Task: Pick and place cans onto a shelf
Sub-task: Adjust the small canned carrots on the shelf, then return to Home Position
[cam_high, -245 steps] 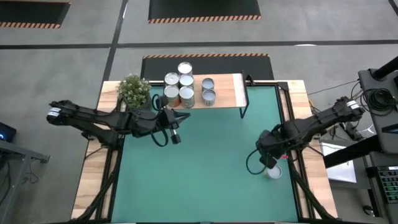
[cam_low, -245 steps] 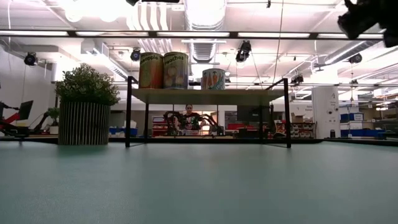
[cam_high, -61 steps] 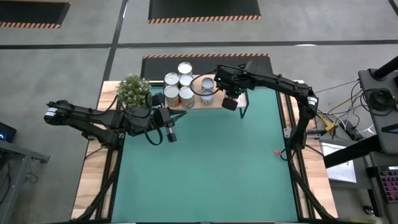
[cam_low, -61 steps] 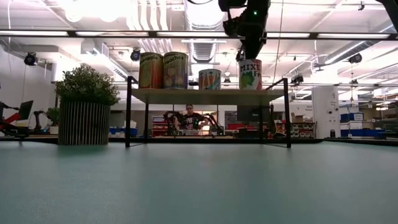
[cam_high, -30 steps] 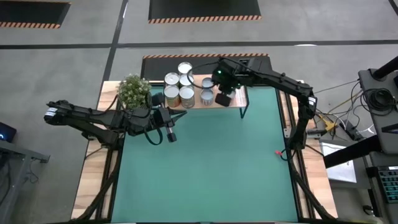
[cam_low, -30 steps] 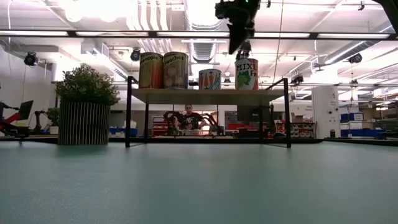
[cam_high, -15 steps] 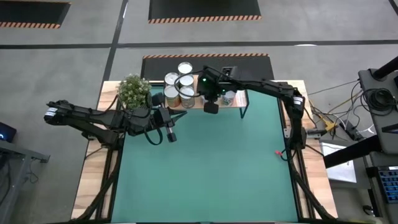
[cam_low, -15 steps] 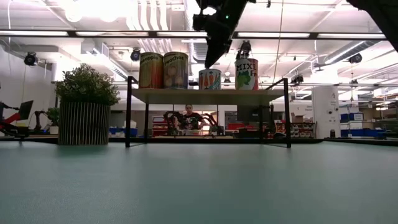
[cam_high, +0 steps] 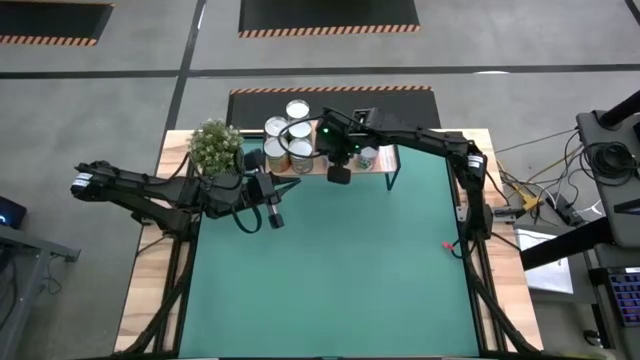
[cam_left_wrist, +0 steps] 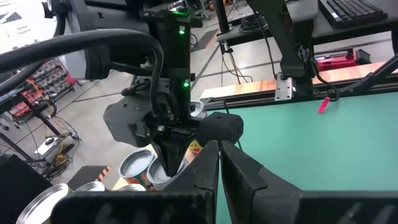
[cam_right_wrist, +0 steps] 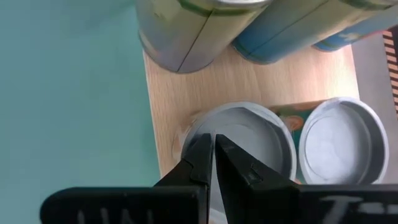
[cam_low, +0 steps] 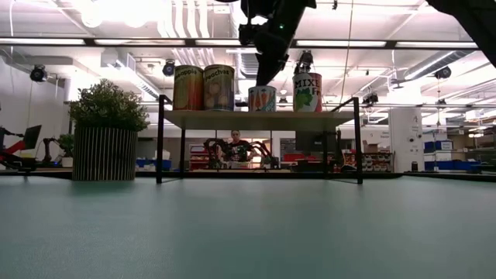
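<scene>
Several cans with silvery tops stand on the light-wood shelf at the table's far edge. The low view shows two tall cans, a short blue-and-orange can and a green-labelled can on the shelf. My right gripper is shut and points down over the short can's top, near the shelf's near edge. My left gripper is shut and empty. It hovers over the green table just near of the shelf's left part. My right gripper's shut fingertips stand right above the short can's silvery top, slanting down from above. I cannot tell whether they touch it. The can stands upright on the shelf.
A potted green plant stands at the table's far left, beside the shelf. A small red thing lies near the table's right edge. The shelf's black legs stand on the table. A second silvery can top is close beside the right gripper.
My right gripper has gone from above the green-labelled can toward the table's left along the shelf. It now stands over the short blue-and-orange can. The green-labelled can stays upright on the shelf's right part.
</scene>
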Robot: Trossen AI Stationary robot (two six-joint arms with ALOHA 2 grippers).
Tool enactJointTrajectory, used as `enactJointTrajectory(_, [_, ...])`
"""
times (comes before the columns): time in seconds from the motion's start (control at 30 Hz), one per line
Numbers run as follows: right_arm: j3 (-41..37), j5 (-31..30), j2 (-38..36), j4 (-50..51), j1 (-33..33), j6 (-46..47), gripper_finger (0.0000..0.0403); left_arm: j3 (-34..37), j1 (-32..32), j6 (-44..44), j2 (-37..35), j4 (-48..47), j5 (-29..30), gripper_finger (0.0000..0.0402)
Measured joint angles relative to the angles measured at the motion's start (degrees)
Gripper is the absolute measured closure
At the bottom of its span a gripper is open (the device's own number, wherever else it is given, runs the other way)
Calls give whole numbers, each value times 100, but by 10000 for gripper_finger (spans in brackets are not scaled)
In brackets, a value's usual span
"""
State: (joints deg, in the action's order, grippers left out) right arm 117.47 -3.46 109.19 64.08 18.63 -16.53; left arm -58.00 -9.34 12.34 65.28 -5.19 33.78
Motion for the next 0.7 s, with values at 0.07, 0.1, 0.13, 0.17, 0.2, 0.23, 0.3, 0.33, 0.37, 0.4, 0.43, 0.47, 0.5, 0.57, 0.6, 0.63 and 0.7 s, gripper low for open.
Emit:
enactJointTrajectory(0.07, [0, 0, -10, 48, 0, 2, 390, 0, 0, 0, 0, 0, 2, 402])
enactJointTrajectory(0.1, [0, 0, -25, 67, 0, 1, 390, 0, 0, 0, 0, -1, 1, 402])
enactJointTrajectory(0.13, [0, 0, -40, 97, 0, 2, 390, 0, 0, 0, 0, -1, 2, 402])
enactJointTrajectory(0.17, [0, 2, -50, 120, 0, 4, 390, 0, 0, 0, 0, -1, 2, 402])
enactJointTrajectory(0.2, [0, 1, -55, 123, 0, 22, 390, 0, 0, 0, 0, -1, 2, 402])
enactJointTrajectory(0.23, [0, 0, -61, 121, 0, 31, 390, 0, 0, 0, 0, -1, 2, 402])
enactJointTrajectory(0.3, [0, 0, -61, 148, -1, 36, 390, 0, 0, 0, 0, -1, 4, 402])
enactJointTrajectory(0.33, [0, 0, -63, 165, 0, 37, 390, 0, 0, 0, 0, -1, 4, 402])
enactJointTrajectory(0.37, [0, 2, -63, 174, -2, 32, 390, 0, 0, 0, 0, -1, 4, 402])
enactJointTrajectory(0.4, [0, 2, -63, 168, -2, 15, 390, 0, 0, 0, 0, -1, 8, 402])
enactJointTrajectory(0.43, [0, 0, -63, 160, -9, 2, 390, 2, 0, 0, 0, -1, 16, 402])
enactJointTrajectory(0.47, [0, -10, -63, 155, -13, 2, 390, 2, 0, 0, 0, -1, 26, 402])
enactJointTrajectory(0.5, [12, -11, -63, 170, -15, 2, 390, 2, 0, 0, 0, -1, 26, 402])
enactJointTrajectory(0.57, [56, -32, -63, 183, -17, -5, 390, 2, 0, 0, 0, -1, 26, 402])
enactJointTrajectory(0.6, [91, -54, -63, 185, -27, -8, 390, 2, 0, 0, 0, -1, 26, 402])
enactJointTrajectory(0.63, [130, -59, -63, 181, -26, -14, 390, 2, 0, 0, 0, -1, 24, 402])
enactJointTrajectory(0.7, [232, -60, -66, 184, -39, -15, 390, 2, 0, 0, 0, -1, 24, 402])
